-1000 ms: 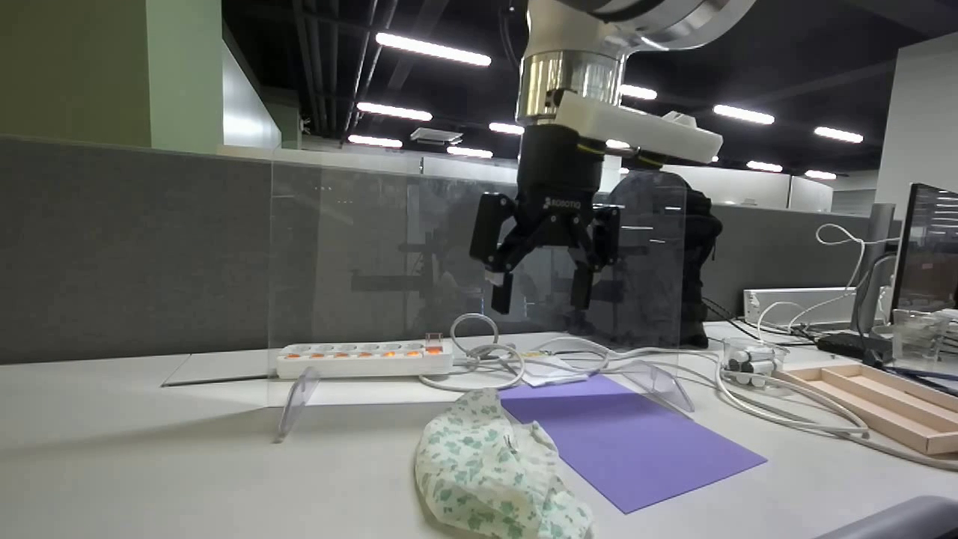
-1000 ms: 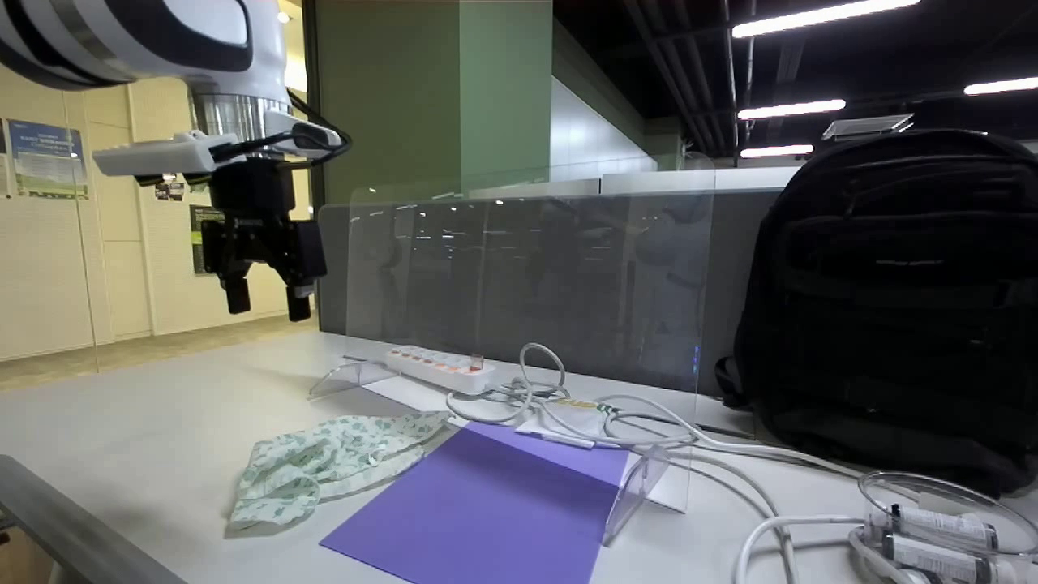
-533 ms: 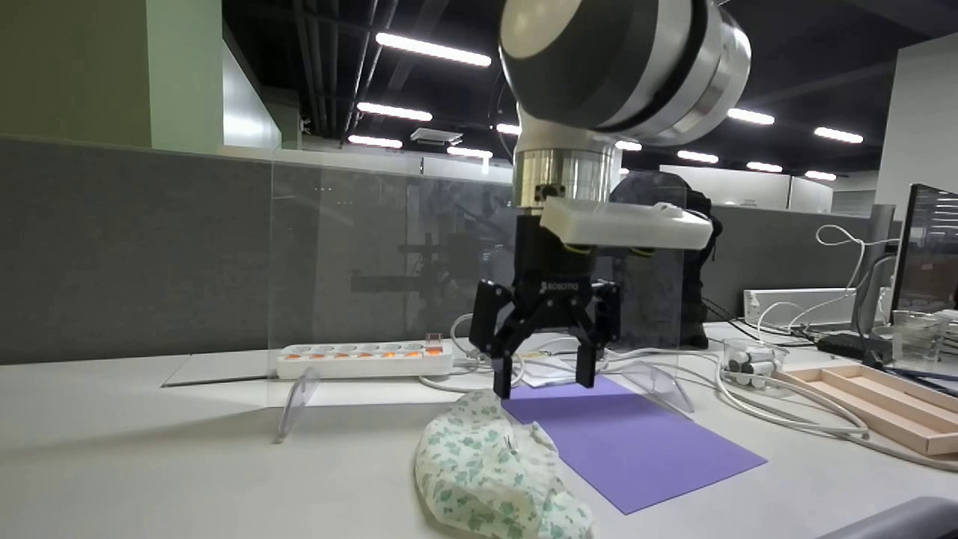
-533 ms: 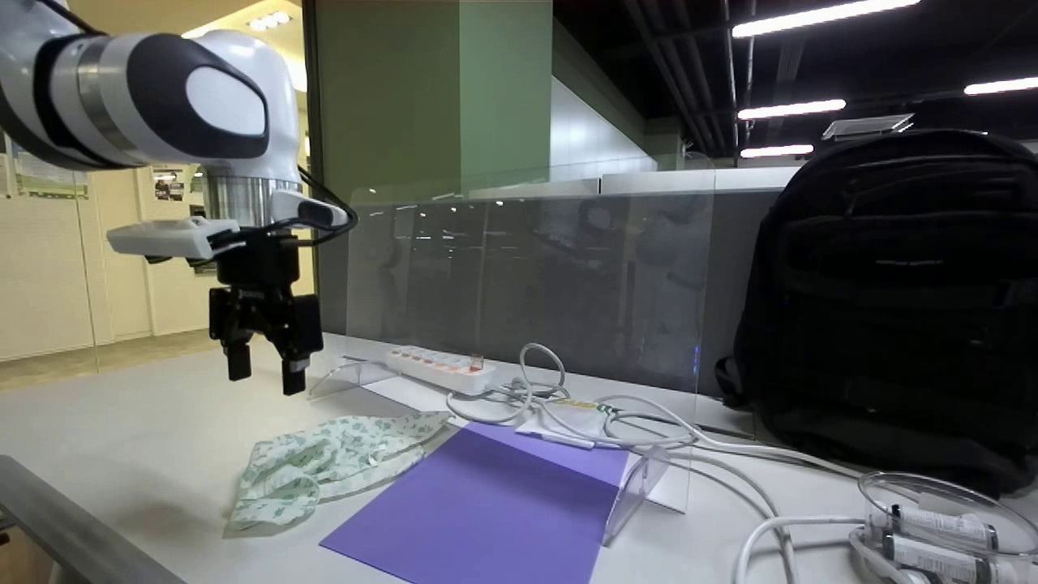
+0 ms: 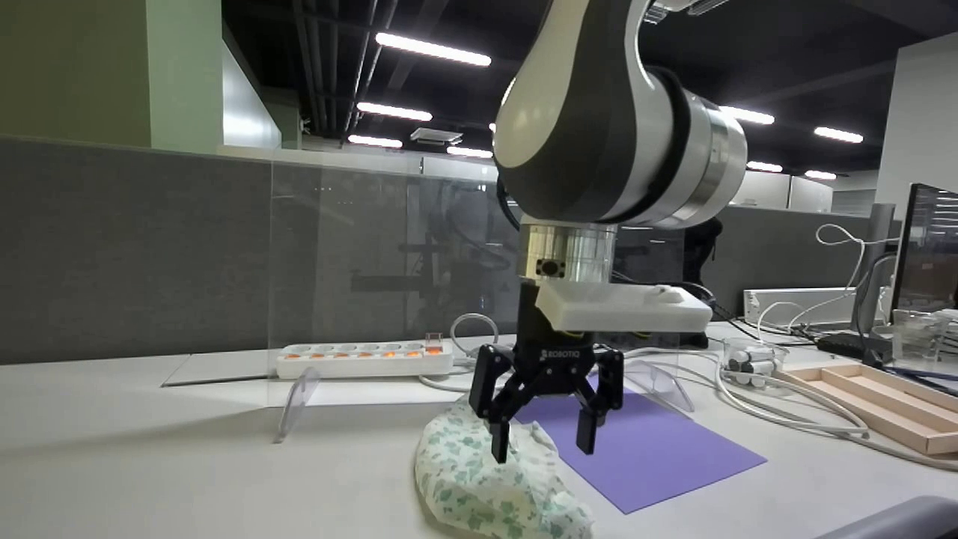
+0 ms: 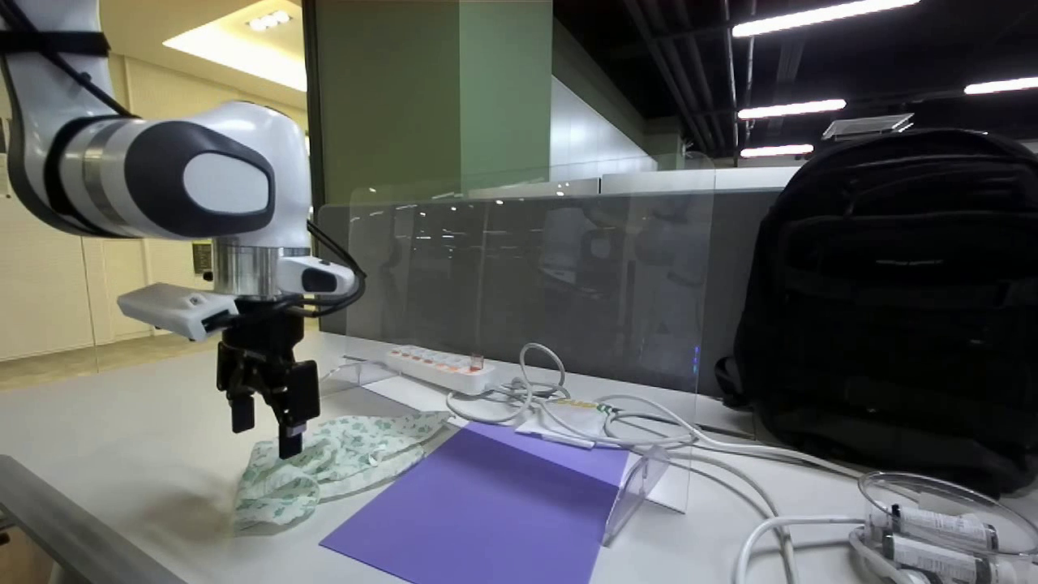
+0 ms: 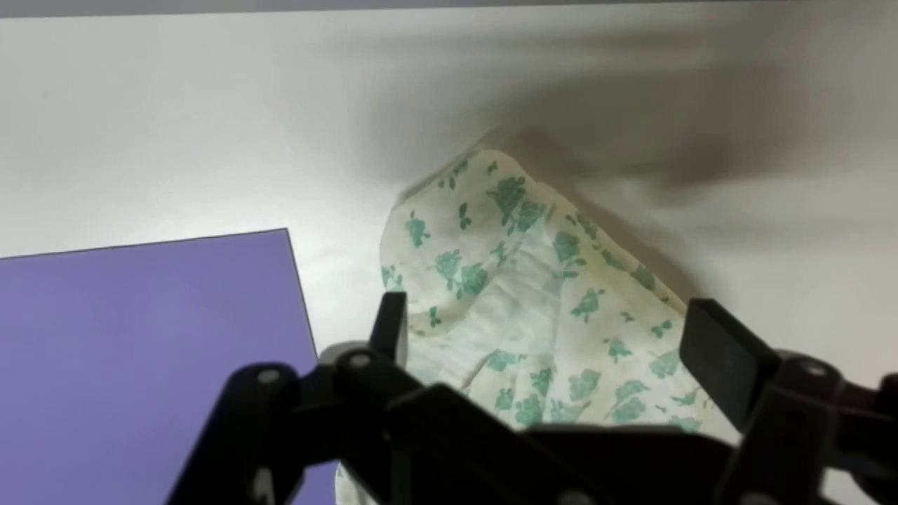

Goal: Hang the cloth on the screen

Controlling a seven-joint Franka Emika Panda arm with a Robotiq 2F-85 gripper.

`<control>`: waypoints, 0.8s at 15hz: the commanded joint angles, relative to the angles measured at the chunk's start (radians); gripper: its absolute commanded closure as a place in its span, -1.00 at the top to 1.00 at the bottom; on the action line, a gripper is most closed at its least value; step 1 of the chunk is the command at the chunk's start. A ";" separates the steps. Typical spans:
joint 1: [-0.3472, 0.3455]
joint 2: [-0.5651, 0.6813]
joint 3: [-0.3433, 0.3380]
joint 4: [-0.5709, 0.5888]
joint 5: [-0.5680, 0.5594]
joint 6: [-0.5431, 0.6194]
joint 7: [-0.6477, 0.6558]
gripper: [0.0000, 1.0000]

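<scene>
White tabletop (image 5: 150, 471), strip lights (image 5: 434, 49) overhead, grey partition (image 5: 112, 247) behind the clear screen (image 5: 352, 292). Floral cloth (image 7: 533, 280) crumpled on the tabletop beside a purple sheet (image 7: 140, 365), under the gap between the widely parted fingers (image 7: 722, 354) of the gripper (image 5: 542, 449). In both exterior views the cloth's long axis and narrower end point toward the screen.

spread end effector (image 7: 544, 333) over floral cloth (image 7: 533, 294) beside purple sheet (image 7: 147, 351).

In both exterior views we looked across the table (image 5: 150, 464) toward the transparent screen (image 6: 527, 276); from close above, our wrist view faced down on the cloth (image 7: 519, 280) all three shared.
</scene>
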 commanded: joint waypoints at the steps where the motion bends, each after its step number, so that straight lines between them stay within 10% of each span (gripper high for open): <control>1: -0.003 0.064 0.022 0.019 0.061 0.073 -0.021 1.00; 3: -0.009 0.092 0.036 0.030 0.077 0.103 -0.023 1.00; 4: -0.011 0.104 0.041 0.034 0.079 0.117 -0.021 0.50; 12: -0.051 0.153 0.093 0.054 0.087 0.197 -0.013 -0.50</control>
